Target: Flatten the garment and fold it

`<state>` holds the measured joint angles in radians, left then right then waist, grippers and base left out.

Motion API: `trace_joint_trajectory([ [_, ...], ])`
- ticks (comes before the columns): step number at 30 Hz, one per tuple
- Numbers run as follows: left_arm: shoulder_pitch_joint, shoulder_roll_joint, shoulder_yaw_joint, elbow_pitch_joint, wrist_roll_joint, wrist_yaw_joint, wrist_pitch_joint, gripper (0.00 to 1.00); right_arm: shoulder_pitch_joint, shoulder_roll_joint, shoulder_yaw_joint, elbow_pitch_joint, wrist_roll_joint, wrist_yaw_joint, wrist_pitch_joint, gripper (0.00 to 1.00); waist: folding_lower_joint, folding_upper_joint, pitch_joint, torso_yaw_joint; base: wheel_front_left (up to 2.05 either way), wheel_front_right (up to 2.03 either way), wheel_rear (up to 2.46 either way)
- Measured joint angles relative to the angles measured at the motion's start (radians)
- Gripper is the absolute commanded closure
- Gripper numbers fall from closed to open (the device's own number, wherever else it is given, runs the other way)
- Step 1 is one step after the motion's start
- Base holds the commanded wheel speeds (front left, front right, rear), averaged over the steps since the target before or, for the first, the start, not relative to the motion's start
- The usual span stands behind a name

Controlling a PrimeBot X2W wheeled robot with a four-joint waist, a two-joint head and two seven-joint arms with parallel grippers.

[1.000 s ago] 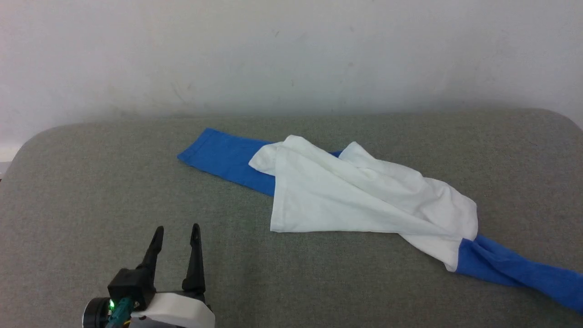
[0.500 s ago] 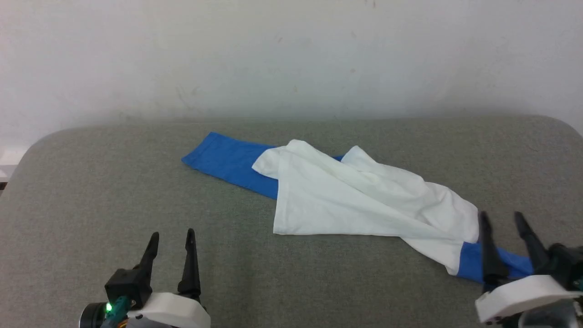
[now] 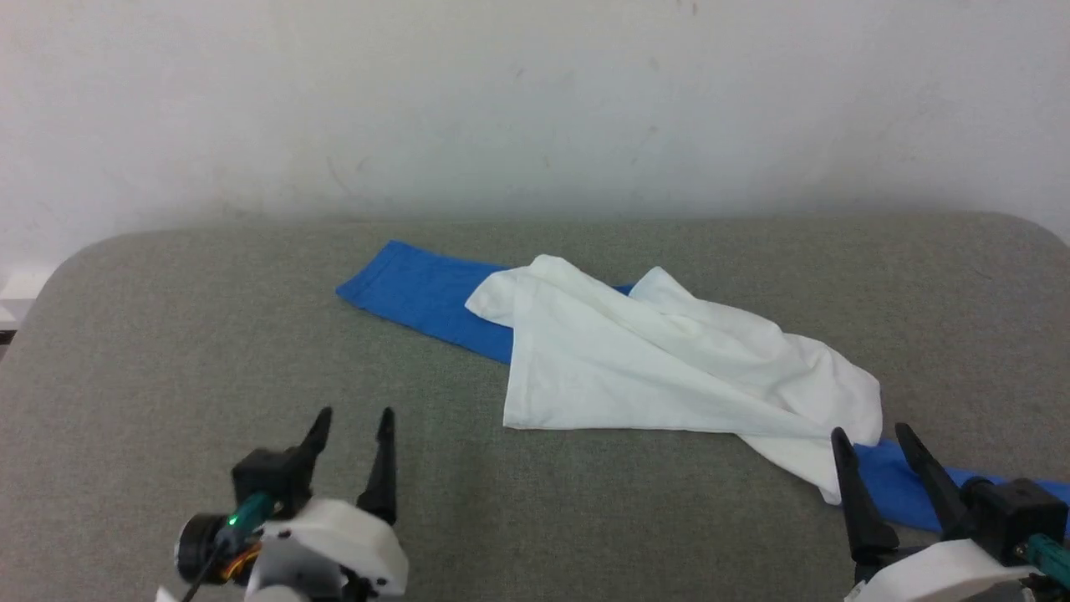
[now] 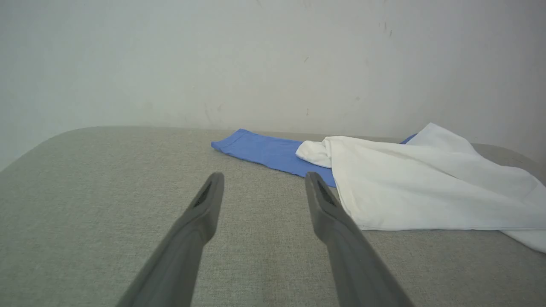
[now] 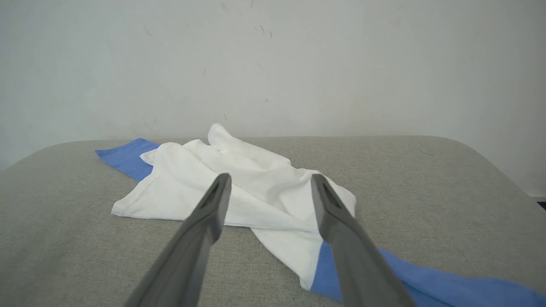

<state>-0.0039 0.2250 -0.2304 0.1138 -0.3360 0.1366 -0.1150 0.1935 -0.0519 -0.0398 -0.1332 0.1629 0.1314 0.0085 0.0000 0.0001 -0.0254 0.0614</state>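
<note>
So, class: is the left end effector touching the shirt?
Apart. The head view shows a bare stretch of grey fabric surface between the left end effector and the shirt.

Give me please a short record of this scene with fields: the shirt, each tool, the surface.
shirt: white body crumpled, not flat, not folded
far blue sleeve: stretched to the left, partly under the white cloth
near blue sleeve: runs off to the right
left tool: open, empty, apart from the shirt
right tool: open, empty, close to the near blue sleeve
surface: grey padded top, before a pale wall
</note>
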Motion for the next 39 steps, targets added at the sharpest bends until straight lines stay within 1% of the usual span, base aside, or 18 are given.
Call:
trace_joint_trajectory([
  [1,-0.029,-0.005,-0.017,0.011,-0.003,-0.016,0.03,0.0,-0.002,0.0,0.002,-0.001,0.0,0.0,0.001,0.0,0.0,0.0,0.006,-0.004,0.0,0.0,0.0],
  [3,-0.098,-0.023,-0.064,0.057,-0.029,-0.061,0.131,0.0,-0.012,0.0,0.006,-0.006,0.0,0.0,0.001,0.0,0.0,0.0,0.022,-0.011,0.0,0.0,0.0],
  [5,-0.171,-0.049,-0.109,0.101,-0.043,-0.099,0.212,0.0,-0.028,0.0,0.013,-0.005,0.0,0.0,0.001,0.0,0.0002,0.0,0.039,-0.02,0.0,0.0,0.0],
  [8,-0.273,-0.068,-0.151,0.178,-0.05,-0.137,0.329,0.0,-0.051,0.001,0.03,0.003,0.005,0.0,0.001,0.0,0.0001,0.0,0.057,-0.046,0.0,0.0,0.0],
  [11,-0.353,-0.068,-0.172,0.258,-0.062,-0.16,0.444,0.0,-0.068,0.0,0.038,0.012,0.007,0.0,-0.001,0.0,0.0002,0.0,0.078,-0.075,0.0,0.0,0.0],
  [14,-0.417,-0.05,-0.192,0.321,-0.056,-0.173,0.526,0.0,-0.081,0.001,0.043,0.023,0.01,0.0,-0.004,0.0,0.0001,0.0,0.101,-0.108,0.0,0.0,0.0],
  [17,-0.478,-0.027,-0.203,0.381,-0.03,-0.173,0.562,0.0,-0.087,0.0,0.04,0.033,0.016,0.0,-0.012,0.0,0.0002,0.0,0.129,-0.136,0.0,0.0,0.0],
  [19,-0.509,-0.021,-0.206,0.429,-0.031,-0.18,0.585,0.0,-0.091,0.0,0.041,0.042,0.023,0.0,-0.016,0.0,0.0002,0.0,0.149,-0.152,0.0,0.0,0.0],
  [22,-0.545,-0.028,-0.22,0.503,-0.03,-0.184,0.617,0.0,-0.098,0.0,0.038,0.055,0.032,0.0,-0.022,0.0,0.0002,0.0,0.179,-0.174,0.0,0.0,0.0],
  [28,-0.646,-0.044,-0.266,0.599,-0.036,-0.218,0.721,0.0,-0.112,0.0,0.037,0.071,0.033,0.0,-0.028,0.0,-0.0001,0.0,0.217,-0.203,0.0,0.0,0.0],
  [29,-0.655,-0.045,-0.279,0.606,-0.038,-0.223,0.735,0.36,-0.114,0.0,0.034,0.073,0.033,0.0,-0.028,0.0,-0.0001,0.0,0.218,-0.205,0.0,0.0,0.0],
  [30,-0.662,-0.045,-0.291,0.608,-0.038,-0.224,0.745,0.71,-0.115,0.0,0.032,0.074,0.033,0.0,-0.028,0.0,-0.0001,0.0,0.217,-0.205,0.0,0.0,0.0],
  [31,-0.663,-0.046,-0.3,0.609,-0.043,-0.225,0.746,1.0,-0.117,0.0,0.03,0.075,0.032,0.0,-0.028,0.0,-0.0001,0.0,0.215,-0.205,0.0,0.0,0.0],
  [32,-0.662,-0.047,-0.312,0.606,-0.044,-0.228,0.739,1.0,-0.118,0.0,0.029,0.077,0.032,0.0,-0.028,0.0,0.0,0.0,0.211,-0.204,0.0,0.0,0.0],
  [34,-0.64,-0.052,-0.321,0.593,-0.051,-0.242,0.686,1.0,-0.119,0.0,0.03,0.082,0.03,0.0,-0.027,0.0,0.0001,0.0,0.2,-0.201,0.0,0.0,0.0],
  [35,-0.625,-0.047,-0.337,0.581,-0.037,-0.242,0.653,1.0,-0.118,0.0,0.029,0.084,0.03,0.0,-0.027,0.0,0.0002,0.0,0.192,-0.199,0.0,0.0,0.0],
  [37,-0.575,-0.048,-0.339,0.544,-0.039,-0.241,0.593,1.0,-0.116,0.0,0.028,0.084,0.03,0.0,-0.027,0.0,0.0001,0.0,0.174,-0.193,0.0,0.0,0.0],
  [39,-0.508,-0.046,-0.342,0.481,-0.033,-0.228,0.538,1.0,-0.108,0.0,0.023,0.081,0.03,0.0,-0.026,0.0,0.0001,0.0,0.156,-0.184,0.0,0.0,0.0],
])
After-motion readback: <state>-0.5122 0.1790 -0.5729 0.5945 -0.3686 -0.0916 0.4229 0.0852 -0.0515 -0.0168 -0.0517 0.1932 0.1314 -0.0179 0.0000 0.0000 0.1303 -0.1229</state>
